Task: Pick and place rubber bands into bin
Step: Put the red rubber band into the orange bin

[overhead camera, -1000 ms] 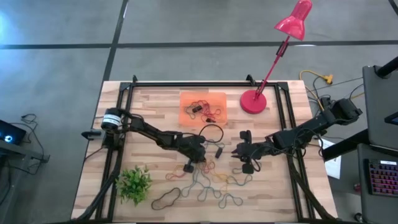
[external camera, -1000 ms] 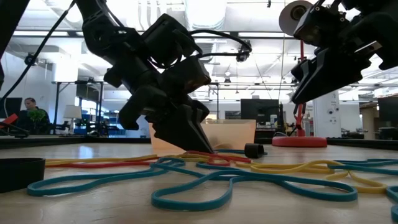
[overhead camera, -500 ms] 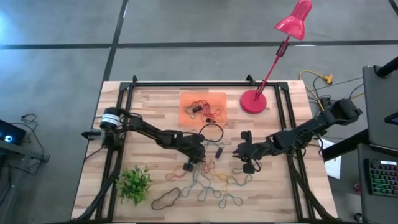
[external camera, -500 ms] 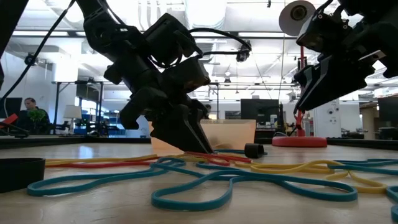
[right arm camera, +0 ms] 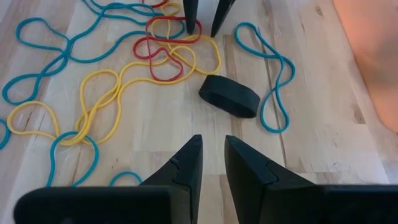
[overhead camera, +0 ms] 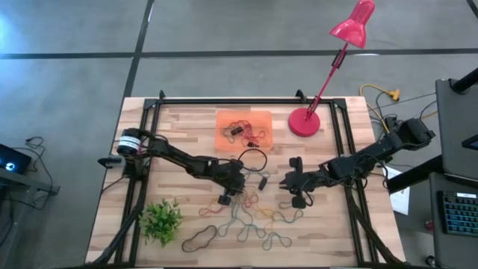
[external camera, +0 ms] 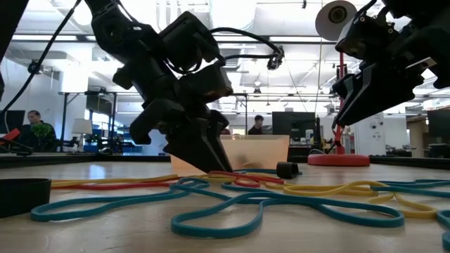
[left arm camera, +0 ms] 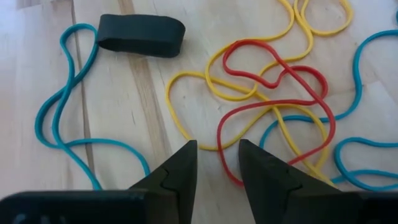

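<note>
The wooden surface (overhead camera: 179,134) carries everything, with a red lamp (overhead camera: 305,122) at its far right corner and a small green plant (overhead camera: 161,220) at its near left. The bin (overhead camera: 261,119), translucent orange, lies flat toward the far edge just left of the lamp base and holds a few dark rubber bands with a bit of red among them. Most of the rubber bands (overhead camera: 254,220) are loose on the near middle of the surface: teal, yellow and red loops overlapping, one dark loop off toward the plant, and a thick black band (left arm camera: 142,35) a little apart. The left pincer (left arm camera: 214,163) points down with its tips at the surface, spread a little, straddling a strand of a red band (left arm camera: 273,93); nothing is pinched. The right pincer (right arm camera: 212,160) hangs above the surface to the right of the pile, its fingers (right arm camera: 186,163) narrowly parted and empty
</note>
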You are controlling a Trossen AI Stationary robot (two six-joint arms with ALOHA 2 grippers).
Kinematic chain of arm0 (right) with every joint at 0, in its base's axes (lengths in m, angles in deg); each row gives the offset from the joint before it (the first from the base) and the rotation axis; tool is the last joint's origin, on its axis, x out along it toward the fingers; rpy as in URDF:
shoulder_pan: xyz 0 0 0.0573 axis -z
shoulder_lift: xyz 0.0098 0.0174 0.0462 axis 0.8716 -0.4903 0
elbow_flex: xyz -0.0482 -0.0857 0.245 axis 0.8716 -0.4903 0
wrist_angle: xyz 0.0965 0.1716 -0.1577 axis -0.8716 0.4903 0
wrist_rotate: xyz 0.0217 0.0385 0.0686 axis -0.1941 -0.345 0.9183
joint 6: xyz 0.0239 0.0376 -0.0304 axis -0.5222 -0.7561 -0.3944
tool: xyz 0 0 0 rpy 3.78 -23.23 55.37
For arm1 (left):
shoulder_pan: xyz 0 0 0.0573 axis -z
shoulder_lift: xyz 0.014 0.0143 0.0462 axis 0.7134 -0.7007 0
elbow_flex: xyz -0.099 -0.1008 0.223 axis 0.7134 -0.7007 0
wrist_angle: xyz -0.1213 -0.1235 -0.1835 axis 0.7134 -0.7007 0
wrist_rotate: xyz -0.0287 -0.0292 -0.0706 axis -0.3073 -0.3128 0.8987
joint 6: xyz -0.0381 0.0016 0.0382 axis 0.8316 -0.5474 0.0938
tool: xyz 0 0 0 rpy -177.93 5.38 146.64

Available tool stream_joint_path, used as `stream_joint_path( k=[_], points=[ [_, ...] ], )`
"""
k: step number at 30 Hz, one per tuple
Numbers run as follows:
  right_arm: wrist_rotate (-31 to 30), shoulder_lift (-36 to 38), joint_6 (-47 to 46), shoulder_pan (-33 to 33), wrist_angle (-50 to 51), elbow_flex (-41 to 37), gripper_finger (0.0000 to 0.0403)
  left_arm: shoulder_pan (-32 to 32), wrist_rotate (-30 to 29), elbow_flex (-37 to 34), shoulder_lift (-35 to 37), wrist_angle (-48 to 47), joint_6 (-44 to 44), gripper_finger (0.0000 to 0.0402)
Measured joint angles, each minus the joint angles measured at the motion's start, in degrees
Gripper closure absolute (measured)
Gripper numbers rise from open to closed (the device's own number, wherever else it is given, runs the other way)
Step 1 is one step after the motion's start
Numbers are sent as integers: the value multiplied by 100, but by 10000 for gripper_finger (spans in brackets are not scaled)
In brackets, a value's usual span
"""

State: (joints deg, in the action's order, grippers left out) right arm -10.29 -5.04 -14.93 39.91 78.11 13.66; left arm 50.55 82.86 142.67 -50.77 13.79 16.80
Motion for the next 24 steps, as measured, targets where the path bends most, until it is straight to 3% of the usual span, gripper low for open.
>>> stream_joint_path(
  k=[13,24],
  points=[
    [0,0,8,0,-30,0,346,-4,9,-20,40,-131,-6,396],
    [-2,0,8,0,-39,0,346,-7,-126,-34,194,-141,-15,401]
  ],
)
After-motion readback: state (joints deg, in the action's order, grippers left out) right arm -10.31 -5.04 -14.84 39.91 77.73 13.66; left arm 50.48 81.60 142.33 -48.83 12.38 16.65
